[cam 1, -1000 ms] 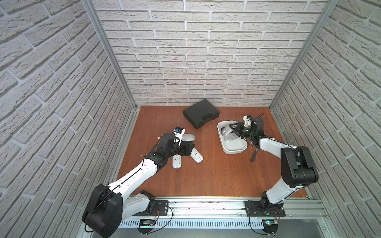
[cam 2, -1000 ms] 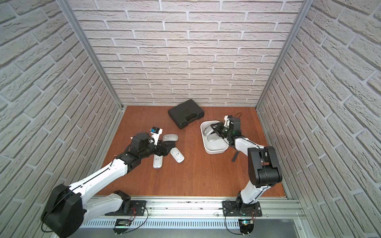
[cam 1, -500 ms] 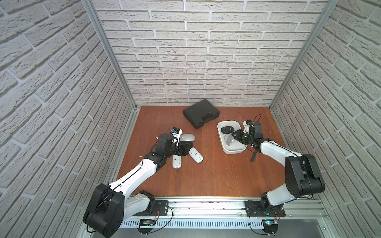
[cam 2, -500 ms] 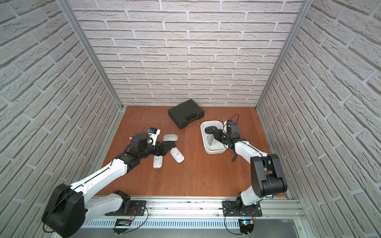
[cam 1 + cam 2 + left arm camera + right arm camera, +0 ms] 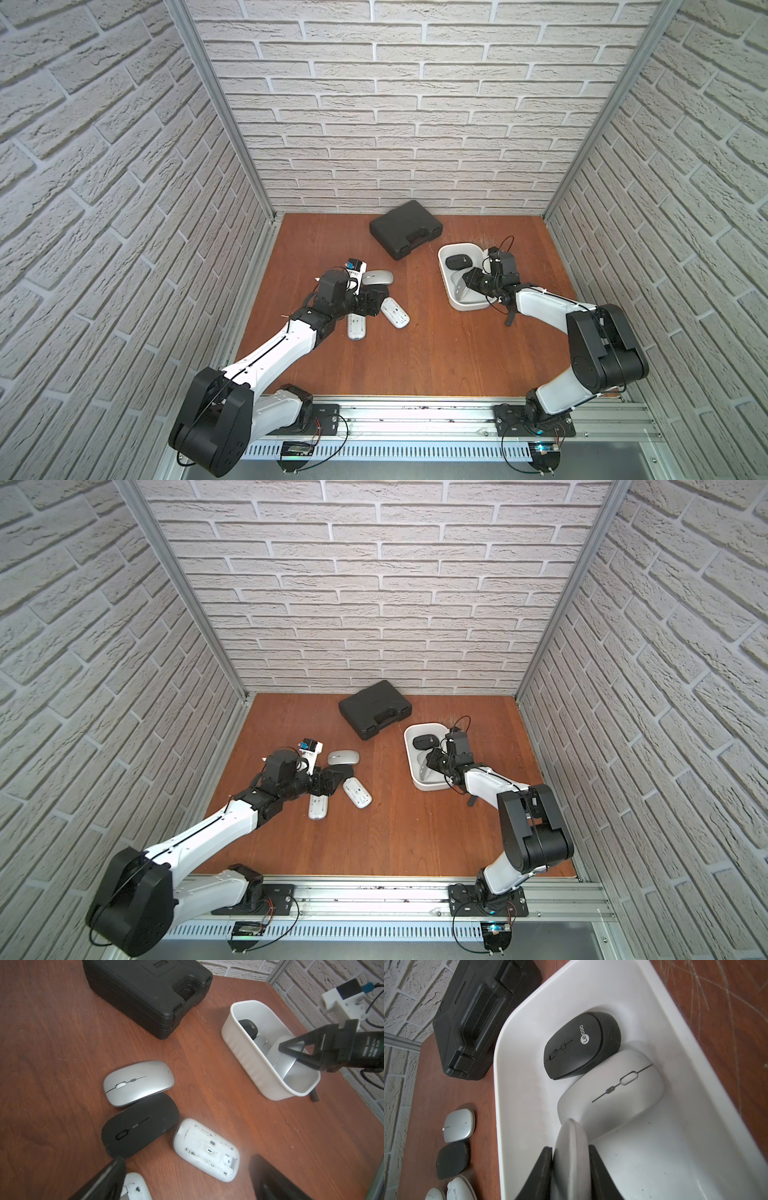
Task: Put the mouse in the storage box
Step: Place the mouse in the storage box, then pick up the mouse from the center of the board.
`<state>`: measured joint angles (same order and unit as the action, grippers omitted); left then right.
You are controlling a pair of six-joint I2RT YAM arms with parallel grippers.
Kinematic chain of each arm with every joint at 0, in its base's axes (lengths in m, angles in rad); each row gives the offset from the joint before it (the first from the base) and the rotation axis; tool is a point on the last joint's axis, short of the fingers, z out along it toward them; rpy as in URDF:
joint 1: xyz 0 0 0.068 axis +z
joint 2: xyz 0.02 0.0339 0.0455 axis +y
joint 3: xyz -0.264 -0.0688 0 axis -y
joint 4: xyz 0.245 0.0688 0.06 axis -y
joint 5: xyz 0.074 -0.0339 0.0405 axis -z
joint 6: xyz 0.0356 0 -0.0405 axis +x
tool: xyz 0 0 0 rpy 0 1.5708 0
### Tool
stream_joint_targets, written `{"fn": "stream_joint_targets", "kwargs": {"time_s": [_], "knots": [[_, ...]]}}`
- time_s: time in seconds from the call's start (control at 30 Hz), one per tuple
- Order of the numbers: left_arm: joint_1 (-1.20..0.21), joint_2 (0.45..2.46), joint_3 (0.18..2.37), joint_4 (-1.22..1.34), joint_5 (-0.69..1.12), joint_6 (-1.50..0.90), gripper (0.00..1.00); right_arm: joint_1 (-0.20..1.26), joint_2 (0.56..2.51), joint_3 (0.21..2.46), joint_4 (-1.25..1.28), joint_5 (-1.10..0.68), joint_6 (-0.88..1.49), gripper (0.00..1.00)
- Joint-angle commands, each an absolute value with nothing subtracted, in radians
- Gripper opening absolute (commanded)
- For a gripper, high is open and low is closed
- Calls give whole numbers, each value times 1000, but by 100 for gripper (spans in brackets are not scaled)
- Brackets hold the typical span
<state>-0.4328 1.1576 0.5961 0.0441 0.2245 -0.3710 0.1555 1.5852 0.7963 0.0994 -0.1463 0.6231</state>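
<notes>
The white storage box [image 5: 471, 306] [image 5: 432, 786] stands at the right of the table. My right gripper [image 5: 570, 1148] [image 5: 463, 286] is shut on a silver mouse [image 5: 570, 1134] [image 5: 291, 1070], held on edge inside the box's near end. A black mouse [image 5: 579, 1047] and a pale grey mouse [image 5: 616, 1093] lie in the far end. My left gripper [image 5: 186, 1164] [image 5: 378, 302] hangs open, low over a cluster of mice at the left: a silver one [image 5: 138, 1082], a black one [image 5: 141, 1124] and two white ones [image 5: 205, 1149] [image 5: 135, 1188] lying upside down.
A black hard-shell case [image 5: 405, 228] [image 5: 145, 991] lies at the back, between the cluster and the box. A small black stick [image 5: 313, 1095] rests on the table against the box's near right corner. Brick walls close in three sides.
My right gripper has drawn back from the far end of the box to its near end with the silver mouse, uncovering the black mouse. The left arm has barely moved.
</notes>
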Motion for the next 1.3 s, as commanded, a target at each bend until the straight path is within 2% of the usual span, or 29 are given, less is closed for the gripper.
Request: {"fn": "stream_joint_targets", "kwargs": {"time_s": [0.0,0.07,0.23,0.4,0.6,0.8,0.97,1.27], "knots": [[-428,1158,589,66,221,-373,97,162,1590,774,140,-86,596,17],[-425,1157,589,63,218,-373,97,161,1579,768,137,-71,593,21],[-424,1145,584,55,207,-376,98,161,1542,767,90,-24,586,42],[-422,1129,581,42,199,-374,98,160,1487,768,23,54,581,53],[-417,1110,581,10,176,-376,98,159,1413,754,2,102,584,58],[-411,1120,612,-129,75,-462,98,160,1340,769,-27,97,556,60],[-412,1128,612,-263,33,-538,98,185,1308,781,-43,83,538,70],[-488,1254,641,-380,-62,-601,95,213,1321,788,-33,79,526,73]]}}
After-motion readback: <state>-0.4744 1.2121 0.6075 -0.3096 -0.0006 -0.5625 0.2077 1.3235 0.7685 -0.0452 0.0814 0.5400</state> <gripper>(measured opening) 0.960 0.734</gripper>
